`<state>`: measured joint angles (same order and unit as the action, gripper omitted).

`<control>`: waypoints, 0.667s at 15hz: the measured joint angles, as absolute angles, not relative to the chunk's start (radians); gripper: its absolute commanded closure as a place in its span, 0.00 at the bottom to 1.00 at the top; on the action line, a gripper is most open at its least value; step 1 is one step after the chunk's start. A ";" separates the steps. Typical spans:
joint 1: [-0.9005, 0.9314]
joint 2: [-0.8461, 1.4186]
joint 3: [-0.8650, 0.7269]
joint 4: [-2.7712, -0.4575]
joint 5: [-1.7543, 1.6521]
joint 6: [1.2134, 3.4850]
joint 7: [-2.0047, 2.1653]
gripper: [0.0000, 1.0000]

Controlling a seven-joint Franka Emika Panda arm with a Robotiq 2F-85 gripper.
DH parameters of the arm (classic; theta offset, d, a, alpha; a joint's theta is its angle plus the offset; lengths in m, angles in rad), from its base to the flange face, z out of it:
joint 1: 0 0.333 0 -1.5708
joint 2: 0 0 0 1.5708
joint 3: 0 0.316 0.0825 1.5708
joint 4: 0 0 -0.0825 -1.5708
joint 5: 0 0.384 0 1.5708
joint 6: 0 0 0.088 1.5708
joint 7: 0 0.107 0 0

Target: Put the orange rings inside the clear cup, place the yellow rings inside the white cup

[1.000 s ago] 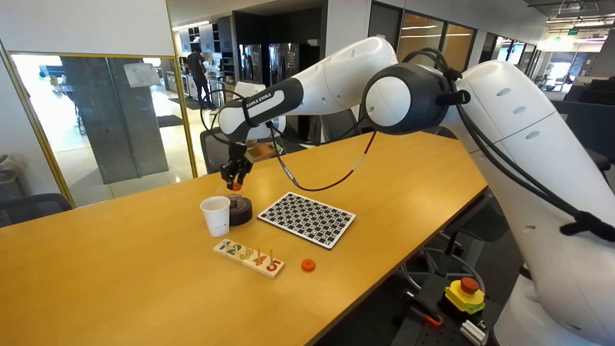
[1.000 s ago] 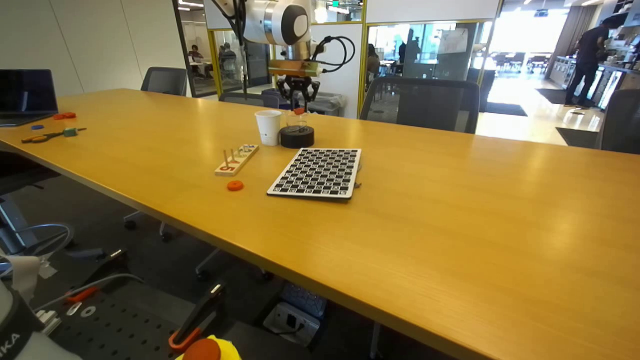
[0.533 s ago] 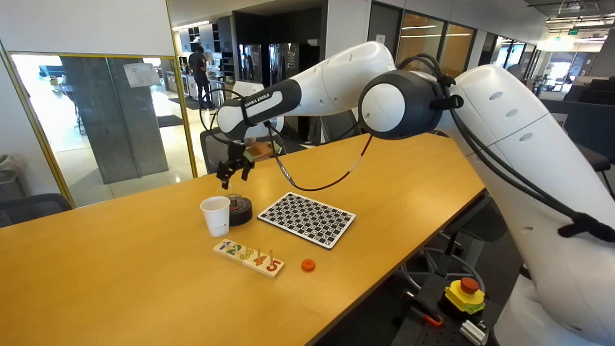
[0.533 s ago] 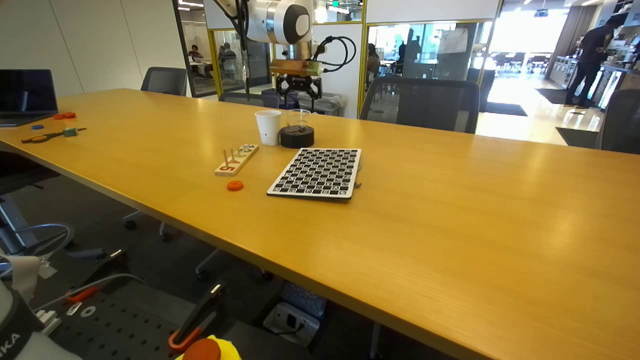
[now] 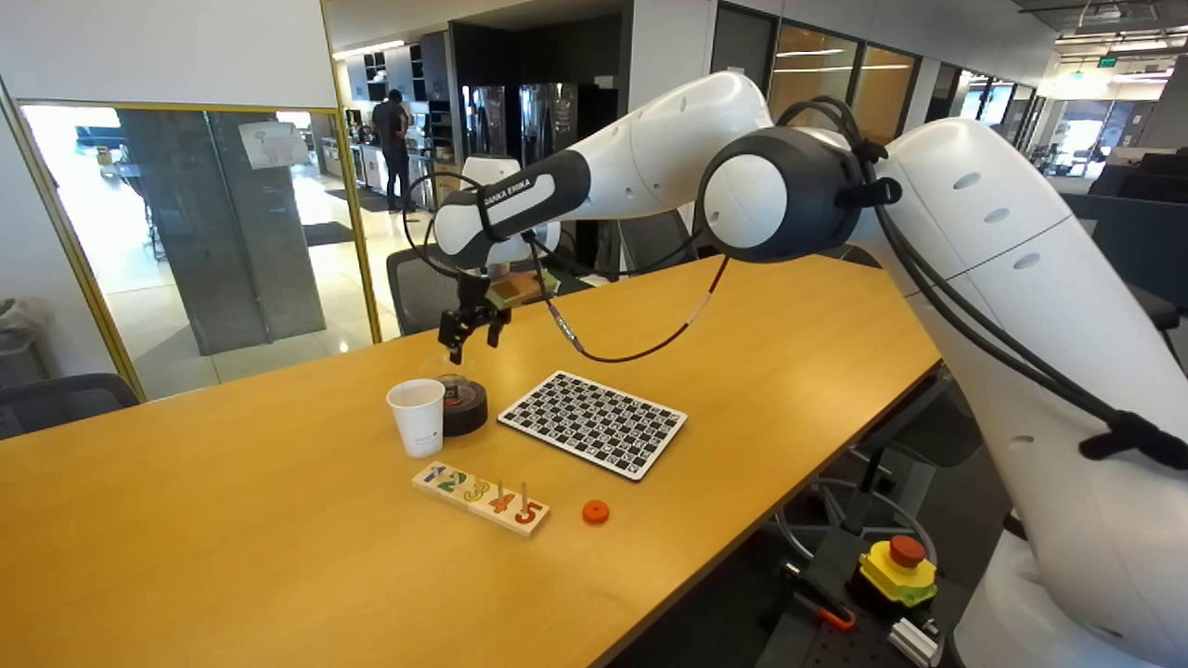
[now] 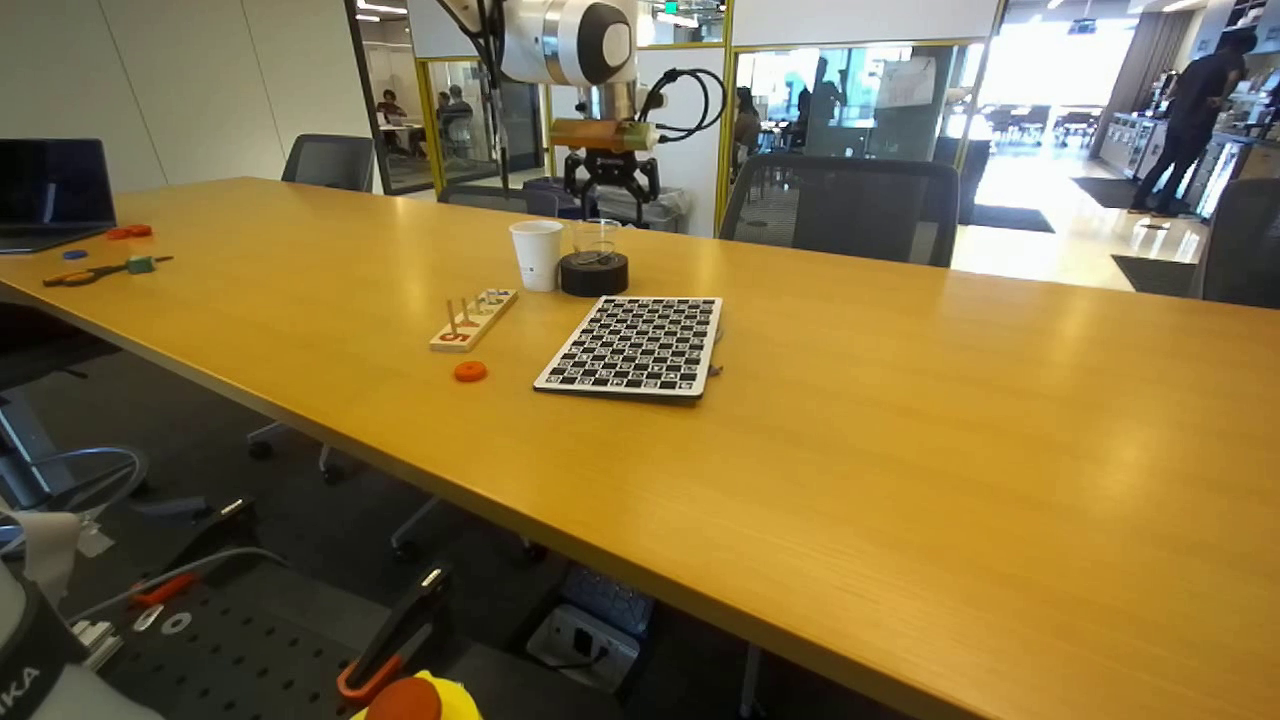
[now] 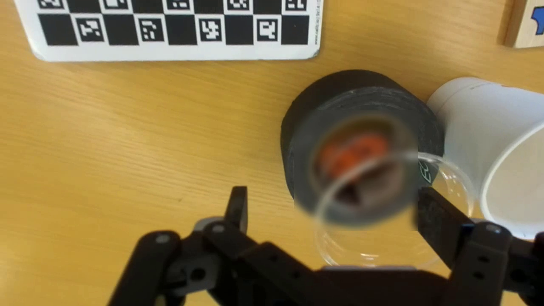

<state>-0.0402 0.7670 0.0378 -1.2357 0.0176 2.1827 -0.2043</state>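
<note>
The clear cup [image 6: 596, 238] stands in a black tape roll, and through it in the wrist view I see blurred orange rings [image 7: 361, 153] at the bottom; their count is unclear. My gripper [image 5: 474, 348] hangs just above the clear cup, its fingers [image 7: 237, 208] spread wide and holding nothing. Touching or nearly touching the roll is the white cup [image 5: 417, 417], upright; its floor is out of sight. One loose orange ring [image 5: 595, 511] lies flat on the table beside the number board. Yellow rings are hidden or out of view.
The black tape roll [image 6: 594, 275] sits around the clear cup's base. A checkered board [image 5: 594, 424] lies close by. The wooden number board [image 5: 480, 498] has upright pegs. Far along the table are a laptop [image 6: 50, 190], scissors [image 6: 85, 275] and small red-orange pieces [image 6: 128, 231].
A second ago my gripper was shut on an orange ring over the clear cup. It has opened, the ring has dropped into the cup, and the gripper has shifted slightly sideways.
</note>
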 measured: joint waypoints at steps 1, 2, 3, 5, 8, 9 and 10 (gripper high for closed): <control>-0.040 0.750 0.028 -1.264 0.013 2.184 -0.193 0.00; -0.040 0.731 0.020 -1.297 0.008 2.186 -0.181 0.00; -0.040 0.707 0.014 -1.337 0.005 2.188 -0.173 0.00; -0.040 0.653 0.006 -1.430 0.005 2.198 -0.163 0.00; -0.040 0.571 0.003 -1.579 0.005 2.229 -0.147 0.00; -0.040 0.545 0.003 -1.630 0.005 2.242 -0.145 0.00; -0.040 0.518 0.003 -1.684 0.005 2.260 -0.145 0.00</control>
